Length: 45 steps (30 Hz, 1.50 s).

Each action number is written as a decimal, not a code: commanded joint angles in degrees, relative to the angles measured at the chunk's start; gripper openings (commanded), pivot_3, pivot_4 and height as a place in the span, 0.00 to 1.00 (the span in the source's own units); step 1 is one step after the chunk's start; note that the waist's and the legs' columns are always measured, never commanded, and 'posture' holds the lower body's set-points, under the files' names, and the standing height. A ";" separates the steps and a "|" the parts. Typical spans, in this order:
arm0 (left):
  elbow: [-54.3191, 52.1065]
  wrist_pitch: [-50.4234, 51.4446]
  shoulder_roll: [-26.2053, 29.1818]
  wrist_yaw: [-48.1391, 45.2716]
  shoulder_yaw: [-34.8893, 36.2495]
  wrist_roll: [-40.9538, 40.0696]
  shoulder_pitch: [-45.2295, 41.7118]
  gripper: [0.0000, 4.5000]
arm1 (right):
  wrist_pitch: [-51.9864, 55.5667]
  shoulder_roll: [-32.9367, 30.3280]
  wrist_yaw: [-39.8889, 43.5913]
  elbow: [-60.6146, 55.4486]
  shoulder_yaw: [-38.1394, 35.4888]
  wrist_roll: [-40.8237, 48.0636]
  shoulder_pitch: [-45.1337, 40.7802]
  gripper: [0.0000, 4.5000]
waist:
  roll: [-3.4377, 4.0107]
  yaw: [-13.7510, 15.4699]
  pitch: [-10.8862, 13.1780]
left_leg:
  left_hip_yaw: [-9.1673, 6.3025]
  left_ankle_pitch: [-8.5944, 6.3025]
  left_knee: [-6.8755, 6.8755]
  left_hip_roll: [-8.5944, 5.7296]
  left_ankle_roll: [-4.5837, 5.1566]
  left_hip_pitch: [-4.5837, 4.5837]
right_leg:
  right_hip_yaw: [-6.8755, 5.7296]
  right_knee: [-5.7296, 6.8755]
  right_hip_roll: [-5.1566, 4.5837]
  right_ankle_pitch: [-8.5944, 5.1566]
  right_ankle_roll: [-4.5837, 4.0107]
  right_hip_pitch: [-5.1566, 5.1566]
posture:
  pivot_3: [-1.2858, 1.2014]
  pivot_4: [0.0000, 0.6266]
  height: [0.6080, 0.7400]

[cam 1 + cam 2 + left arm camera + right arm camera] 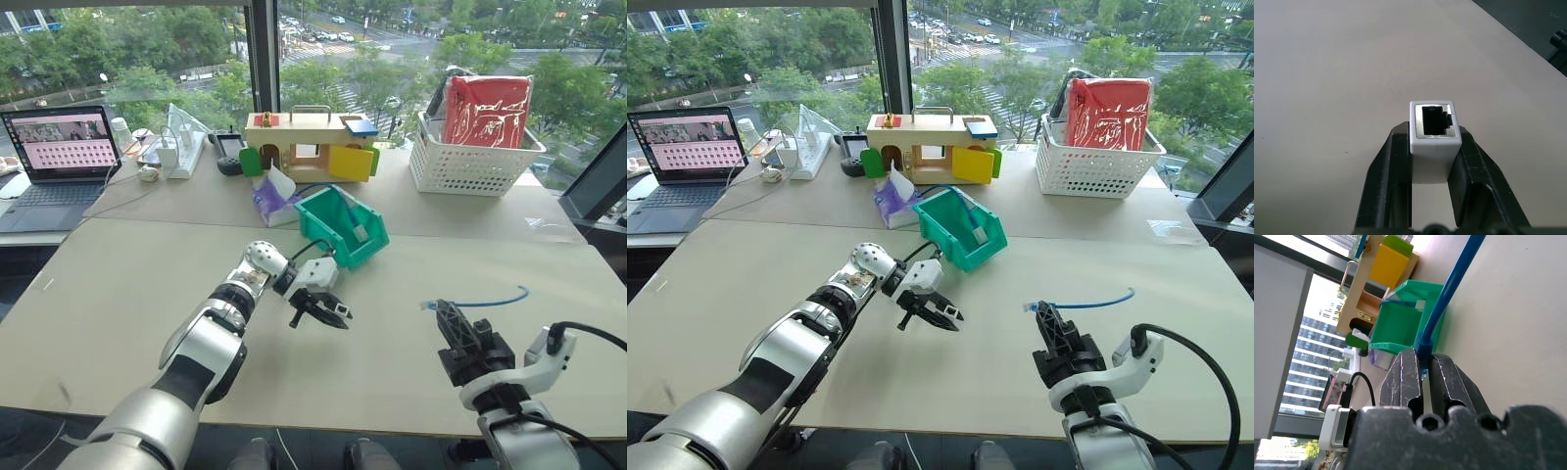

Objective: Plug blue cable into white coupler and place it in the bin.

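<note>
Two hands hover apart over the pale surface [118, 294]. Left hand [318, 305] is clamped on the white coupler [1434, 142], its dark socket facing up. That hand is closed on the blue cable [490, 301] near one plug end; the cord trails away to its right across the surface. Behind them sits the teal bin [343, 227].

Hidden from you: the laptop [54, 162] cut off by the frame edge.
</note>
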 commanded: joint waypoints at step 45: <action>-107.34 59.78 24.16 37.89 30.91 -30.22 74.06 0.98 | 25.24 -41.68 35.23 40.25 -6.38 -1.88 -38.29 0.00 | 0.24 1.00 0.11 | -0.22 0.10 0.05 0.02 0.09 0.42 | 0.21 0.12 -0.24 -0.14 -0.10 0.33 | 0.52 0.24 0.92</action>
